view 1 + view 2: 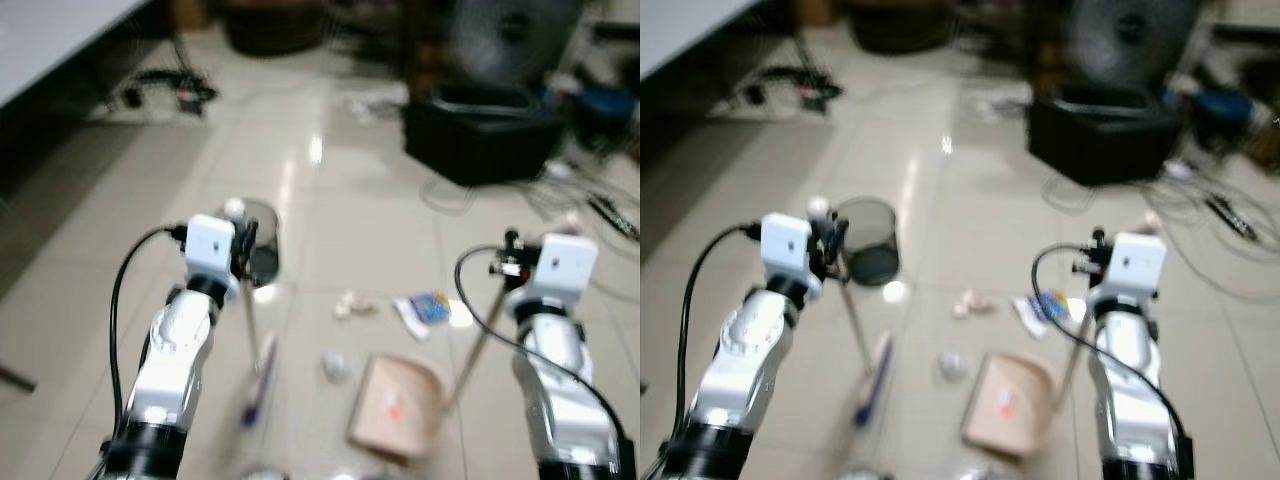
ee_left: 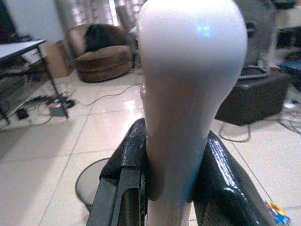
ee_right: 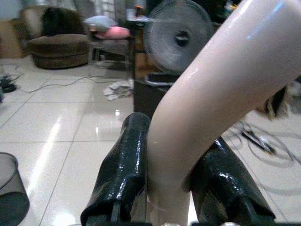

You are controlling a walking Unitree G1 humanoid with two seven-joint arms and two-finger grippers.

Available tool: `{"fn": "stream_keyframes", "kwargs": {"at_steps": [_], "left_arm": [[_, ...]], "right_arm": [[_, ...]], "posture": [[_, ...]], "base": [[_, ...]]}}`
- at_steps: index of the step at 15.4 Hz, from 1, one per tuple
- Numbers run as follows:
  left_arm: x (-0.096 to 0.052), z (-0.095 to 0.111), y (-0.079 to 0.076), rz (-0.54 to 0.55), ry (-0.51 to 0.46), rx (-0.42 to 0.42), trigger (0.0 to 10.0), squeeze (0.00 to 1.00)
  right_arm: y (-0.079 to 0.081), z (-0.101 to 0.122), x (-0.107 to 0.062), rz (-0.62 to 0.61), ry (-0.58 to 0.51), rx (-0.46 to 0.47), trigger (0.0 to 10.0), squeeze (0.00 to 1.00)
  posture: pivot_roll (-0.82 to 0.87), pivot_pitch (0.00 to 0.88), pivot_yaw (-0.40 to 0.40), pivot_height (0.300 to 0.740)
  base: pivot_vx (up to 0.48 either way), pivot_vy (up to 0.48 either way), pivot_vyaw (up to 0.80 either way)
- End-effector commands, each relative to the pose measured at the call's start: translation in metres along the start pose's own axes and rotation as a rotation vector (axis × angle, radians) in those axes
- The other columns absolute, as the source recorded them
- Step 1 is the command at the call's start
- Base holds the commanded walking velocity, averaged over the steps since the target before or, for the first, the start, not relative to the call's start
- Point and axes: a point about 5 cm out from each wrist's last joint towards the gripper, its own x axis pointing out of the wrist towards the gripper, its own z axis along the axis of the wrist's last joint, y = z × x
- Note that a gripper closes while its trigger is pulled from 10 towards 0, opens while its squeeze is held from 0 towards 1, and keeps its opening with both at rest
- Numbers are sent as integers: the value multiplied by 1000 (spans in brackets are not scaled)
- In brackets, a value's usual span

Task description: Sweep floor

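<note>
Broom — light, stiff, slick handle; left gripper clamped at its knob. Dustpan — rigid, light; right gripper clamped on its handle.

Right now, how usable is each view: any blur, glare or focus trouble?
Both eye views: motion-soft overall, ceiling-light glare on the floor tiles. Left wrist view: broom handle looms close and soft, a bright highlight on its top. Right wrist view: dustpan handle close, glossy streaks; the fan behind is reasonably sharp.
</note>
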Motion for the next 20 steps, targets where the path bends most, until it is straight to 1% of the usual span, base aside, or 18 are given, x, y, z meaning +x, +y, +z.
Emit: {"fn": "stream_keyframes", "kwargs": {"at_steps": [1, 4, 6, 8, 10, 12, 13, 15, 17, 18, 20], "left_arm": [[3, 9, 6, 21, -41, 28, 10000, 0], [3, 8, 4, 9, -41, 30, 10000, 0], [4, 9, 4, 4, -42, 32, 10000, 0], [5, 8, 2, -9, -38, 34, 10000, 0], [4, 8, 2, -17, -36, 32, 10000, 0], [4, 8, 2, -27, -33, 39, 10000, 0], [4, 8, 2, -26, -33, 39, 10000, 0], [3, 6, 4, -13, -22, 52, 10000, 0], [3, 1, 9, 27, 7, 61, 10000, 0], [2, 0, 10, 36, 8, 55, 10000, 0], [2, 0, 13, 48, -3, 77, 10000, 0]], "right_arm": [[6, 12, 3, 26, -55, 39, 10000, 0], [5, 14, 4, 26, -65, 29, 10000, 0], [5, 13, 3, 17, -61, 63, 10000, 0], [6, 11, 1, 23, -61, 60, 10000, 0], [5, 6, -4, -2, -31, 98, 10000, 0], [5, 6, -6, -4, -41, 82, 10000, 0], [5, 6, -7, -6, -45, 89, 10000, 0], [4, 6, -6, -3, -43, 77, 10000, 0], [4, 5, -4, -4, -45, 69, 10000, 0], [5, 5, -4, -3, -48, 66, 10000, 0], [7, 5, -3, 7, -50, 65, 10000, 0]], "posture": [[-9, 71, 35, 740], [-6, 67, 38, 740], [-6, 72, 40, 740], [-4, 80, 45, 740], [-4, 83, 52, 740], [-3, 87, 53, 740], [-1, 91, 53, 740], [3, 89, 50, 740], [7, 94, 48, 740], [7, 93, 48, 740], [13, 105, 49, 740]], "base": [[337, 0, 0], [337, 0, 742], [336, 0, 0], [334, 0, 0], [330, 0, -800], [326, 0, -800], [330, 0, -425], [291, 0, 0], [0, 0, 0], [0, 0, 0], [0, 0, 0]]}}
